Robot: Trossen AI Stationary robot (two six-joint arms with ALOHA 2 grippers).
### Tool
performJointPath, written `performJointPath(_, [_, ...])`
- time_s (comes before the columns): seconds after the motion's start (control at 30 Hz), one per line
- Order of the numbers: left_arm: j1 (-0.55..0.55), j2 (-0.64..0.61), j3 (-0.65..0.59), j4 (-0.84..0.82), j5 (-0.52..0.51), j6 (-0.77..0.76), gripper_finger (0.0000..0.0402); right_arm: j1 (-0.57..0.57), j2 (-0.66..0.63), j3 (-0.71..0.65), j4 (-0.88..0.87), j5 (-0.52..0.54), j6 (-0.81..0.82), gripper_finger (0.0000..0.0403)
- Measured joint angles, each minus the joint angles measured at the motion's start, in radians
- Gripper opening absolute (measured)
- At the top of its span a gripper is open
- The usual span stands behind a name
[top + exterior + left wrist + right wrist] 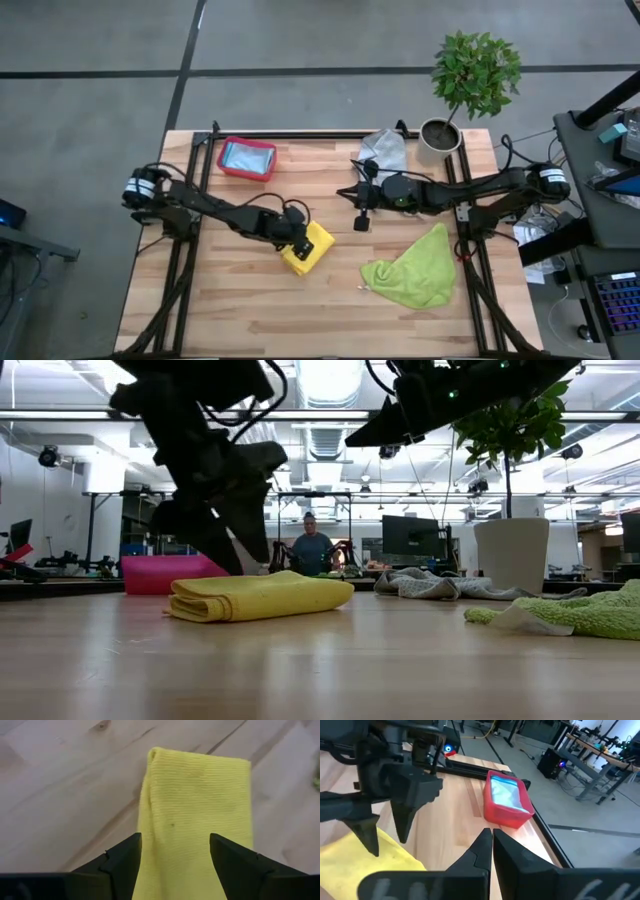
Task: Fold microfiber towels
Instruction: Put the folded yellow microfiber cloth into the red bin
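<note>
Left end effector (297, 243) spread; right end effector (361, 222) closed.

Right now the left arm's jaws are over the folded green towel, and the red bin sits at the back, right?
Not quite: the folded towel under the left gripper is yellow, as the left wrist view shows. The green towel lies crumpled. The red bin is at the back.

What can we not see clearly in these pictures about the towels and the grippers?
- Yellow towel: the left gripper covers part of it in the high view.
- Light blue cloth: inside the red bin, folding not visible.
- Grey towel: partly behind the right arm, high view.
- Right gripper: fingertips together.
</note>
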Motion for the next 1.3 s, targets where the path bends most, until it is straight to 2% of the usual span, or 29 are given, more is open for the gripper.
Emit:
performJointPath(0.37, [0.012, 0.08, 0.035, 0.003, 0.02, 0.0, 0.0219, -0.001, -0.001, 0.0, -0.008, -0.003, -0.001, 0.0009])
performJointPath(0.63, [0.011, 0.134, 0.038, 0.047, 0.074, 0.01, 0.0212, -0.001, 0.0, 0.0, -0.009, -0.003, -0.001, 0.0009])
performJointPath(0.77, [0.009, 0.143, 0.039, 0.056, 0.096, 0.031, 0.0169, -0.001, 0.0, 0.0, -0.011, -0.003, -0.001, 0.0009])
performJointPath(1.03, [0.007, 0.145, 0.037, 0.062, 0.132, 0.067, 0.0023, -0.001, 0.0, 0.0, -0.012, -0.003, -0.001, 0.0009])
performJointPath(1.17, [0.007, 0.136, 0.038, 0.057, 0.142, 0.103, 0.0016, -0.001, 0.0, 0.001, -0.012, -0.003, -0.001, 0.0009])
performJointPath(1.3, [0.006, 0.092, 0.051, -0.005, 0.159, 0.215, 0.0016, -0.001, 0.0, 0.001, -0.017, -0.003, -0.004, 0.0009])
